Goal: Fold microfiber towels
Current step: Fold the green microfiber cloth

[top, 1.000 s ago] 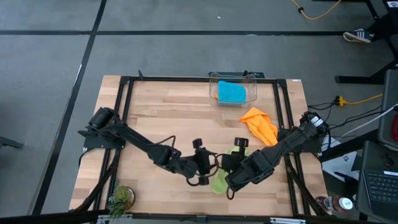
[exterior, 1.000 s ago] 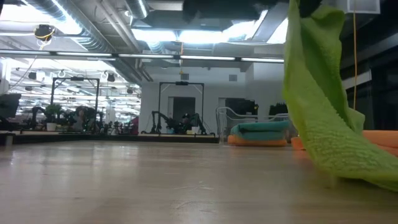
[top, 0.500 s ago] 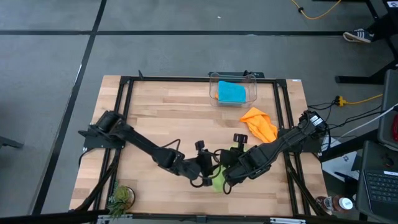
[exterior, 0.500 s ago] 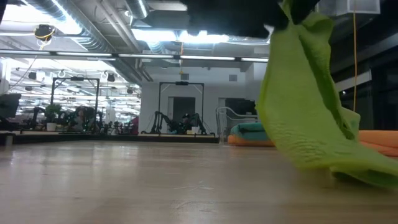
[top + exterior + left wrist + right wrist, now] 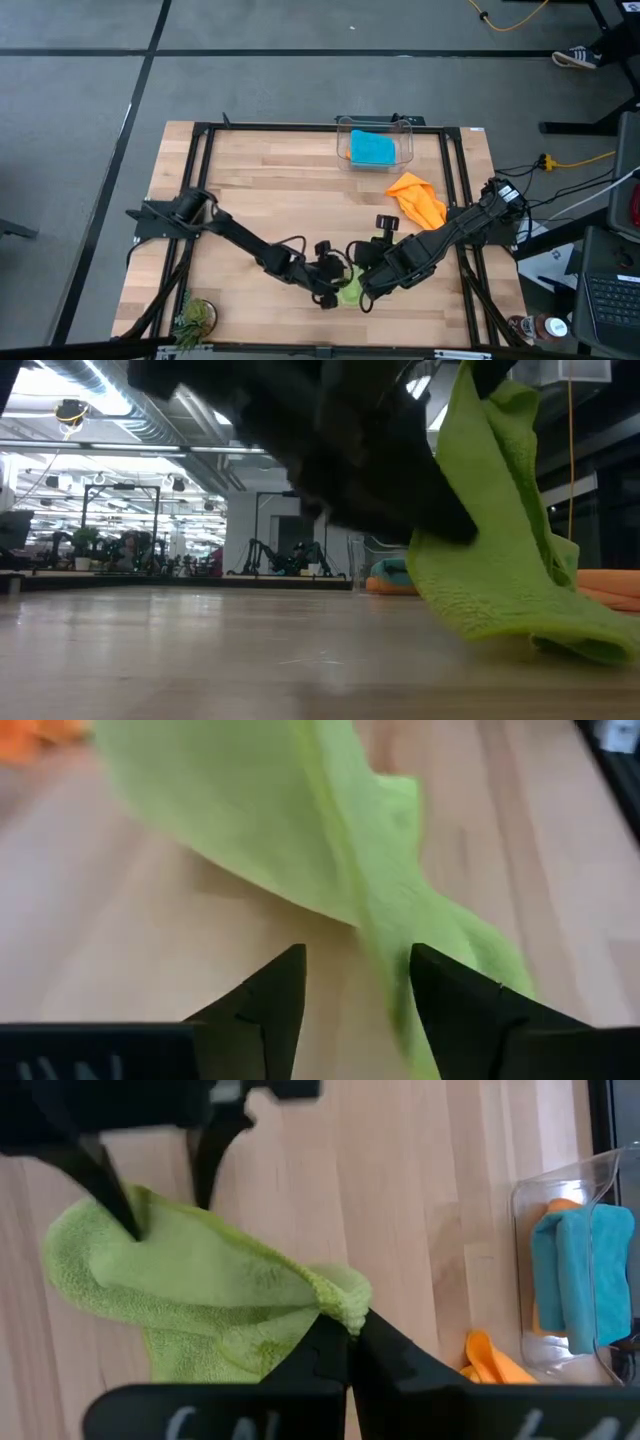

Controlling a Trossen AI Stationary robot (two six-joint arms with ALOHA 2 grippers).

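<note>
Right gripper [image 5: 348, 1342] is pinched tight on one corner of the lime green towel [image 5: 190, 1285] and holds it up off the table [image 5: 250, 175], near the front edge. The rest of the cloth hangs down and its bottom lies bunched on the wood. Left gripper [image 5: 352, 982] is right next to it with its two fingers apart, and a fold of the green cloth sits between them, not yet squeezed.

I think the fold is only starting. Next the left fingers need to close on a second corner so both arms can spread the towel flat.

One orange towel [image 5: 418, 198] lies loose to the right. A teal-blue towel [image 5: 372, 148] sits in the clear bin [image 5: 343, 140] at the back.
</note>
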